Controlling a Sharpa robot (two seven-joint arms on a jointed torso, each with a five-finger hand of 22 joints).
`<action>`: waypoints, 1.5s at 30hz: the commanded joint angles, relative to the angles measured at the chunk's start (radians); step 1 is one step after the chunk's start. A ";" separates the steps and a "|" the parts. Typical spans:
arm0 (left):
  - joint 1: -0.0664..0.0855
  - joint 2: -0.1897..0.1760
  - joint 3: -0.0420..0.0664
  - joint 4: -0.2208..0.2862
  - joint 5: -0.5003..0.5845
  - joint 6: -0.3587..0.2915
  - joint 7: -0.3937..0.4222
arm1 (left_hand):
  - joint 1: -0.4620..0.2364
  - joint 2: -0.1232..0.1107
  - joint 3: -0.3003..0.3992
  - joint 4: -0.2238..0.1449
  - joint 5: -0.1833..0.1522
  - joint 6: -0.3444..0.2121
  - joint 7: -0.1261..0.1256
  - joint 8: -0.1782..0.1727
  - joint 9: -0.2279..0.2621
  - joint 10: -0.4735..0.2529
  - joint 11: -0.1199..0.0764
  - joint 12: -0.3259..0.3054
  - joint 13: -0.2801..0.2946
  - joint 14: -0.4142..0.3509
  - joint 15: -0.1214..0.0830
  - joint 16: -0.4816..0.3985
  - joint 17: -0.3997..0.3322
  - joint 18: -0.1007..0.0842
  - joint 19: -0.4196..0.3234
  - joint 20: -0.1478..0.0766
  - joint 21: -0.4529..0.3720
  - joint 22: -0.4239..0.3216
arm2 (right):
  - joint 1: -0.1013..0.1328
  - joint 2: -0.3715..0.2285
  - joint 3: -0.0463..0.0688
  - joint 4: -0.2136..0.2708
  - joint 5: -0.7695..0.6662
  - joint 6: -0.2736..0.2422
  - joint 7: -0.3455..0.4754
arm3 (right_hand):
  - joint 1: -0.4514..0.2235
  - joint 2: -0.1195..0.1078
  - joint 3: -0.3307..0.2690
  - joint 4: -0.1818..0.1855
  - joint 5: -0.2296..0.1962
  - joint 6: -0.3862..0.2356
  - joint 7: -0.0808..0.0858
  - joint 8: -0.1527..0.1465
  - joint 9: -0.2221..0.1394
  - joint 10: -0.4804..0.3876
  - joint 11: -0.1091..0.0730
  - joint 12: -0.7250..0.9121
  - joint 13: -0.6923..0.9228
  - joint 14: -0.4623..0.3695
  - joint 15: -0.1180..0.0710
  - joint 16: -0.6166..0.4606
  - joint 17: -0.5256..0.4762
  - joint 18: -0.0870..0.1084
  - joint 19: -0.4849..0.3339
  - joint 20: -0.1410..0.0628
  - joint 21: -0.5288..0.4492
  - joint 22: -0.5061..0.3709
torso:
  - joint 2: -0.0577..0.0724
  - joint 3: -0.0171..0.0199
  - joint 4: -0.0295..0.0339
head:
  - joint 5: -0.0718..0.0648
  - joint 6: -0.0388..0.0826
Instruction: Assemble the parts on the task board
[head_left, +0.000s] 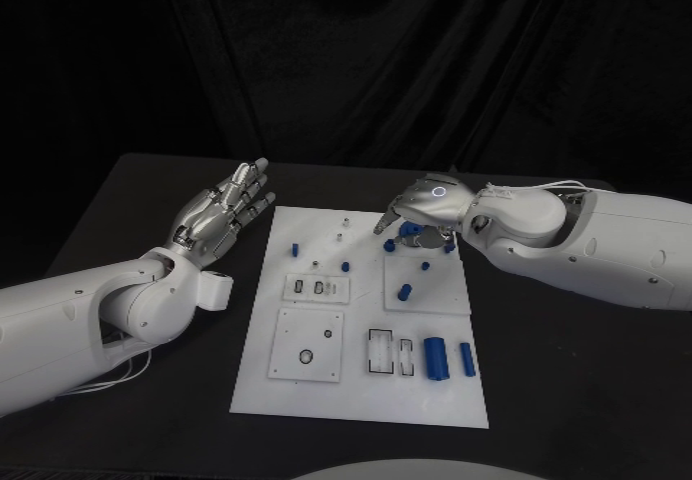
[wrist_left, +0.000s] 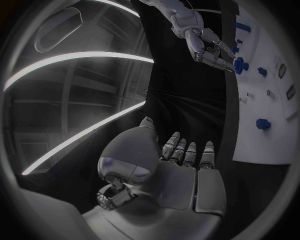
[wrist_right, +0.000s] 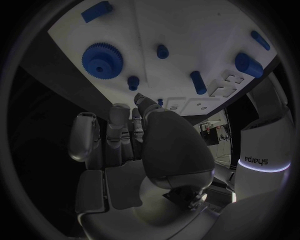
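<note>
Nearest the robot, along the near edge of the task board (head_left: 361, 400), two blue bars (head_left: 436, 358) lie side by side next to a clear-lidded slot block (head_left: 379, 351); to their left sits a square plate with an oval hole (head_left: 309, 345). Mid-board, a short blue cylinder (head_left: 408, 293) lies on a raised square, and small blue pegs (head_left: 346, 266) stand around a second slotted block (head_left: 316, 288). Farther back, a blue gear (wrist_right: 102, 59) rests flat on the board near its far right corner.

The right hand (head_left: 428, 208) hovers over that far corner, fingers curled downward toward the gear; nothing is visibly in its hold, though whether a fingertip touches the gear I cannot tell. The left hand (head_left: 227, 207) hangs off the board's left edge, palm flat, fingers spread and holding nothing.

The likely risk is a poor pick: the gear is thin and lies flat, so fingers may slide over its toothed rim and push it across the smooth white surface. The neighbouring pegs stand near enough that a wide grasp could knock them.
</note>
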 joint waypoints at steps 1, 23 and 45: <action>0.002 0.003 0.001 0.001 -0.003 0.020 0.056 | 0.010 0.003 0.006 0.000 0.007 -0.007 0.002 -0.002 -0.001 0.002 0.007 0.007 0.001 -0.002 0.008 -0.004 -0.001 0.020 0.000 0.004 0.002 0.001 | -0.007 0.005 0.000 -0.009 -0.053 -0.013 -0.034 | -0.007 -0.004 0.010 0.006 -0.007 0.021 0.006 0.007 0.005 0.019 0.001 -0.006 0.001 0.014 -0.001 0.008 0.010 -0.010 0.009 -0.004 0.002 0.010 | 0.003 0.0003 -0.0001 | 0.000 -0.002; 0.002 0.023 0.001 -0.023 -0.003 0.042 0.052 | 0.018 0.003 0.015 -0.001 0.021 -0.001 0.006 0.002 0.001 -0.002 0.006 0.002 0.000 -0.002 0.011 -0.004 -0.001 0.020 0.002 0.009 0.003 0.002 | -0.027 0.016 0.000 -0.022 -0.059 0.031 -0.032 | -0.034 -0.014 0.027 0.019 -0.017 0.064 0.028 0.014 0.023 0.086 0.010 -0.005 0.008 0.026 0.004 0.019 0.035 -0.013 0.020 -0.001 0.007 0.029 | 0.003 -0.0005 -0.0011 | -0.006 -0.005; 0.001 0.025 0.001 -0.032 -0.003 0.071 0.044 | 0.059 0.002 0.052 -0.007 0.111 0.023 0.019 0.018 0.004 -0.001 0.013 0.004 0.001 -0.002 0.022 -0.003 -0.001 0.020 0.004 0.017 0.005 0.003 | -0.075 0.067 0.001 -0.102 -0.059 -0.014 -0.010 | 0.000 -0.025 0.122 -0.012 0.085 0.093 0.041 0.015 0.051 0.136 0.010 -0.033 0.007 0.004 0.006 -0.020 -0.006 -0.006 -0.003 0.001 -0.025 0.012 | 0.004 -0.0007 0.0004 | -0.011 -0.005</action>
